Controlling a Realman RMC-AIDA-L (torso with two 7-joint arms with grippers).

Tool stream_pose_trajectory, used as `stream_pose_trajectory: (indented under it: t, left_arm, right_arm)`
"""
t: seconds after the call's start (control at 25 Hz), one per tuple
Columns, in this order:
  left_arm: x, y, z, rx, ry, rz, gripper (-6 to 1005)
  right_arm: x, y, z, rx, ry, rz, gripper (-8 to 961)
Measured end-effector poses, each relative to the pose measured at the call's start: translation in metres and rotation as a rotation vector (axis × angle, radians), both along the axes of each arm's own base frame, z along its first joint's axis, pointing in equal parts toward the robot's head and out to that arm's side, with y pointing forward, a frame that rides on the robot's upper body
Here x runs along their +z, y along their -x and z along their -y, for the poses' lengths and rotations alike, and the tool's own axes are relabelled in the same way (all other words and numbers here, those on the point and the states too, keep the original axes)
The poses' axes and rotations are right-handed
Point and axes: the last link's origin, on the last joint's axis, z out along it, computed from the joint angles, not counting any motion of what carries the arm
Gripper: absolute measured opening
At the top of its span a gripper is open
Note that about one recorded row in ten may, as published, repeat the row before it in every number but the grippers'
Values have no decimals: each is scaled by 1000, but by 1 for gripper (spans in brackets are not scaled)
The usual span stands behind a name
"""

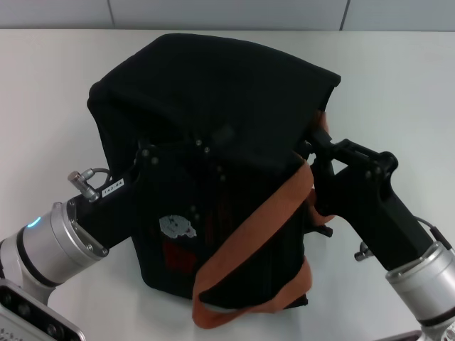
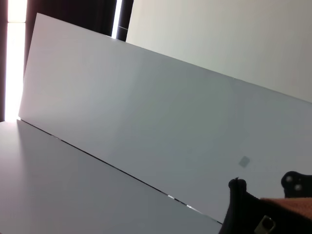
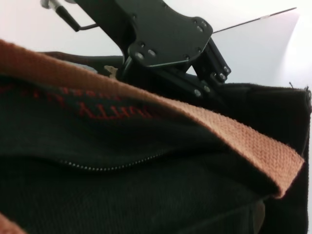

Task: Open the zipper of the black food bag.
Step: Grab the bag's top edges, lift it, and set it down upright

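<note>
We are working on the black food bag (image 1: 213, 106), which is sitting in the middle of the white table (image 1: 43, 78), leaning and slumped so that its printed side with a pale bear print (image 1: 178, 226) and red lettering is facing us. An orange-brown webbing strap (image 1: 263, 227) is looping across its near right side. Our left hand (image 1: 174, 160) is pressing against the bag's near left face, and our right hand (image 1: 313, 149) is pushing in at the bag's right edge beside the strap; both hands are nearly closed, though dark fabric and the hand bodies are hiding the fingers. In the right wrist view the zipper (image 3: 112, 165) is showing as a fine line of teeth running across the black fabric below the strap, and the left hand's black frame is sitting just beyond the bag.
</note>
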Motion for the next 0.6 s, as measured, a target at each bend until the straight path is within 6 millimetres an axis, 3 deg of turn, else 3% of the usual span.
stream_pose_trajectory:
  t: [0.6]
  left_arm:
    - [2,-9,-13,26,5,43,95]
  right_arm:
    - [-7,-68,76,-331,76,60,23]
